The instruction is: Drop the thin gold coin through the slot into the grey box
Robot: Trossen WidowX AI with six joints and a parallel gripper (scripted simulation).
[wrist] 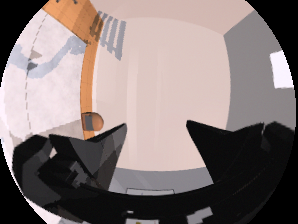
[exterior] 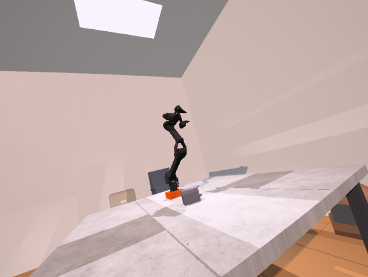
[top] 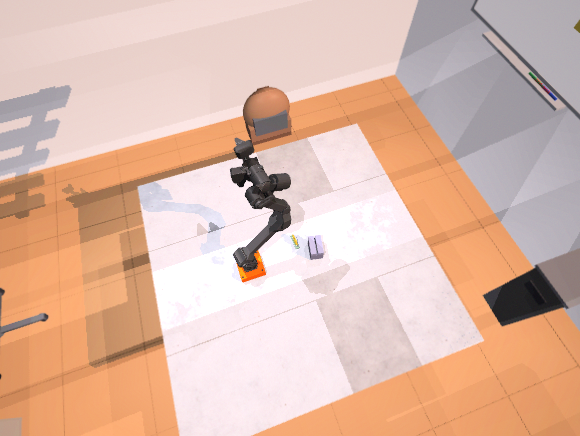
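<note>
The gold coin (top: 294, 241) is a small yellow strip in the holder (top: 298, 247), whose green edges show on both sides of it; it is too small to tell more. The grey box (top: 312, 253) (exterior: 191, 197) stands closed just right of the holder in the top view, with a dark slot line along its lid. In the exterior view the box hides the coin. My gripper (top: 234, 156) (exterior: 187, 116) (wrist: 157, 125) is open and empty, high above the table and well away from coin and box. The wrist view faces the wall and shows neither.
The arm rises from its orange base (top: 252, 273) (exterior: 173, 194), left of the holder in the top view. The pale table (top: 250, 370) (exterior: 241, 219) bears base, holder and box. A brown chair (top: 267, 102) (wrist: 96, 121) stands beyond the table edge, and a black object (top: 517, 300) stands off its right side.
</note>
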